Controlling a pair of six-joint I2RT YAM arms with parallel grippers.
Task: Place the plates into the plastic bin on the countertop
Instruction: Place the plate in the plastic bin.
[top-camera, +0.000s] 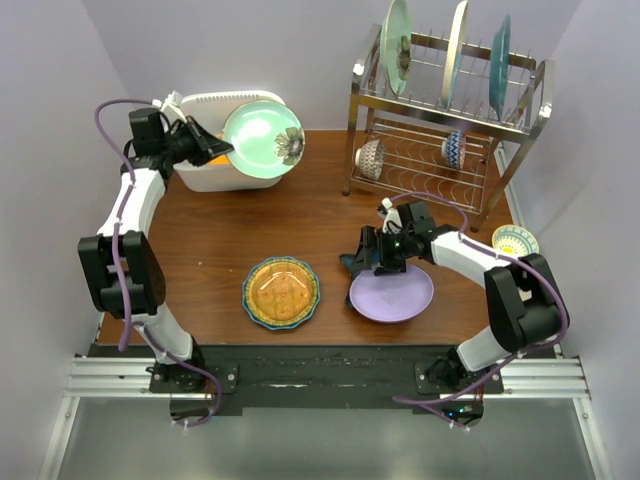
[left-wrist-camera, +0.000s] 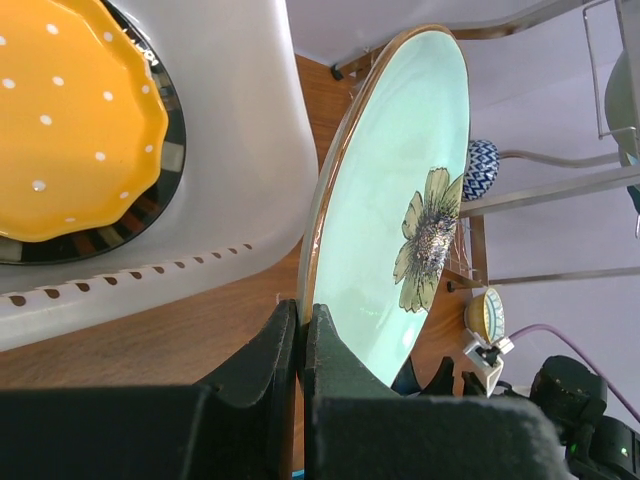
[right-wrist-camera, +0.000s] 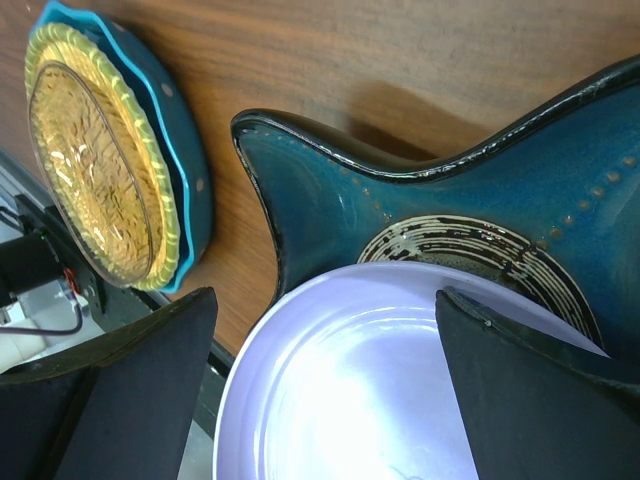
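The countertop (top-camera: 250, 235) lies under both of your claws. The steel dish rack (top-camera: 520, 110) stands at its far right corner, well beyond your right claw (top-camera: 383, 258), with three plates standing on edge in the top tier and two small bowls in the lower one. The plastic bin (top-camera: 205, 178) sits at the far left, right under and beside your left claw (top-camera: 222, 150). That left claw is clamped on the rim of the mint-green plate (top-camera: 258, 138), whose flower print faces up in the overhead view. In the left wrist view its fingers (left-wrist-camera: 285, 345) pinch the plate's (left-wrist-camera: 400, 180) lower edge, and the plate stands on edge just beside the bin's outer wall (left-wrist-camera: 230, 150). Your right claw (right-wrist-camera: 330, 340) is spread wide, one finger to each side, and hangs over the far rim of the lavender plate (right-wrist-camera: 350, 400). You cannot tell whether the fingers touch it. The lavender plate (top-camera: 395, 295) rests on the blue star-shaped plate (right-wrist-camera: 480, 200), which juts out just beyond the claw. The amber plate (top-camera: 281, 292) with its blue-green rim lies flat on the wood to the left of the right claw, apart from the other two. Inside the bin, beneath the left claw, the orange dotted plate (left-wrist-camera: 70, 110) lies on top of the black-rimmed plate (left-wrist-camera: 165, 150).
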